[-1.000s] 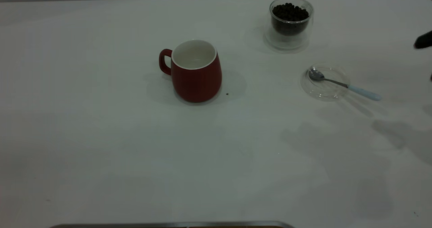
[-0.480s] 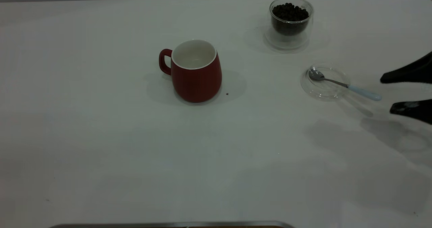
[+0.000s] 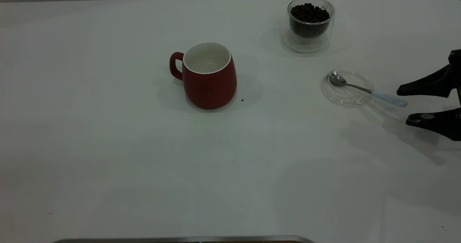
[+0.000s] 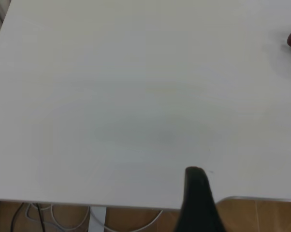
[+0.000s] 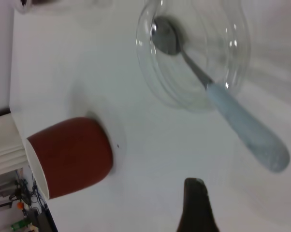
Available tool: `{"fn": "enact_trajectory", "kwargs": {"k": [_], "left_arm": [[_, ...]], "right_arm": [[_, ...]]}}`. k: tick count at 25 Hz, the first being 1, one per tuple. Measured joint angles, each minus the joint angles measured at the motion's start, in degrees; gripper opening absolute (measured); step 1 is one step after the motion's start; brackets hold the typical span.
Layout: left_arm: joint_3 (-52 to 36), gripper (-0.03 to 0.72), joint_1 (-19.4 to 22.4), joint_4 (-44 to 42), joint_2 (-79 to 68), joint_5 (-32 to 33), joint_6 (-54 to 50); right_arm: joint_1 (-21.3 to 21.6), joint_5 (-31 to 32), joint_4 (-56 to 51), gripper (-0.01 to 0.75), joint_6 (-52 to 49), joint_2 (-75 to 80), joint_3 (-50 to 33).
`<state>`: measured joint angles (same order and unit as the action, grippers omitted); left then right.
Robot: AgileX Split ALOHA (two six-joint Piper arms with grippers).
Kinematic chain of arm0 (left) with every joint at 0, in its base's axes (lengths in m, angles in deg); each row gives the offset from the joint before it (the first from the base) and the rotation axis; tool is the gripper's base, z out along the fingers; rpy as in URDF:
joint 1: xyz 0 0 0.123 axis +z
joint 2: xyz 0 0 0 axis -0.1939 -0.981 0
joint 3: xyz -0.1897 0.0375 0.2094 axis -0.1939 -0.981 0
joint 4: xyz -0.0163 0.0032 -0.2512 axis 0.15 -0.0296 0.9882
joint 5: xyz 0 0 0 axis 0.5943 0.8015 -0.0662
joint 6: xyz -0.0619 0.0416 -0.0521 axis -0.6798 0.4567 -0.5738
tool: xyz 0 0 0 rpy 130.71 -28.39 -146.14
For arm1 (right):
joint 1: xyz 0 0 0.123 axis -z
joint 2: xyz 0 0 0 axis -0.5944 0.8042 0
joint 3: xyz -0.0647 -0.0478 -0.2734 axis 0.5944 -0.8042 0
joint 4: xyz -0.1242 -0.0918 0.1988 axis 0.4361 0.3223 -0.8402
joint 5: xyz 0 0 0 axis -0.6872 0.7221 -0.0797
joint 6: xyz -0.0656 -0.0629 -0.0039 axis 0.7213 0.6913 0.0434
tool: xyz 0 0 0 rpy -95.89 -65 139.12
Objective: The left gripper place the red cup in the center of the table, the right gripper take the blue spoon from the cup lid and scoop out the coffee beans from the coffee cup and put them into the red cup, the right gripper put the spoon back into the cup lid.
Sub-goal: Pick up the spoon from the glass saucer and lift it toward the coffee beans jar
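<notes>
One red cup (image 3: 209, 76) stands upright near the middle of the white surface (image 3: 108, 156), its loop handle pointing left and its white inside bare. A single dark speck (image 3: 242, 100) lies on the surface just beside its base on the right. Far and to the right stands one coffee cup (image 3: 309, 24), clear glass, holding a heap of coffee beans (image 3: 309, 12) up to about its rim. Nearer than that, well apart from the red cup, sits one cup lid (image 3: 346, 87), and the one blue spoon (image 3: 371, 91) lies across it: the metal bowl rests inside the lid on its left, the pale handle sticks out over the rim to the right and up clear of the surface.

The right end effector (image 3: 405, 105) reaches in from the right edge with its two black fingers spread wide, one on the far side and one on the near side of the line of the handle. The fingertips stop just short of the handle's end and hold nothing. Nothing stands between them and the spoon.

In the left wrist view one dark finger (image 4: 197, 200) of the left end effector shows over the surface's edge; the end effector is spread wide open.
</notes>
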<state>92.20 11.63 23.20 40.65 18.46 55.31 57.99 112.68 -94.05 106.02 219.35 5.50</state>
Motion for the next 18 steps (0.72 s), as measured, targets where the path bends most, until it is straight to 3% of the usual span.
{"fn": "enact_trajectory", "kwargs": {"k": [18], "left_arm": [[0.0, 0.587, 0.0, 0.0, 0.0, 0.0, 0.0]], "right_arm": [[-3.9, -0.9, 0.0, 0.567, -0.7, 2.3, 5.3]]}}
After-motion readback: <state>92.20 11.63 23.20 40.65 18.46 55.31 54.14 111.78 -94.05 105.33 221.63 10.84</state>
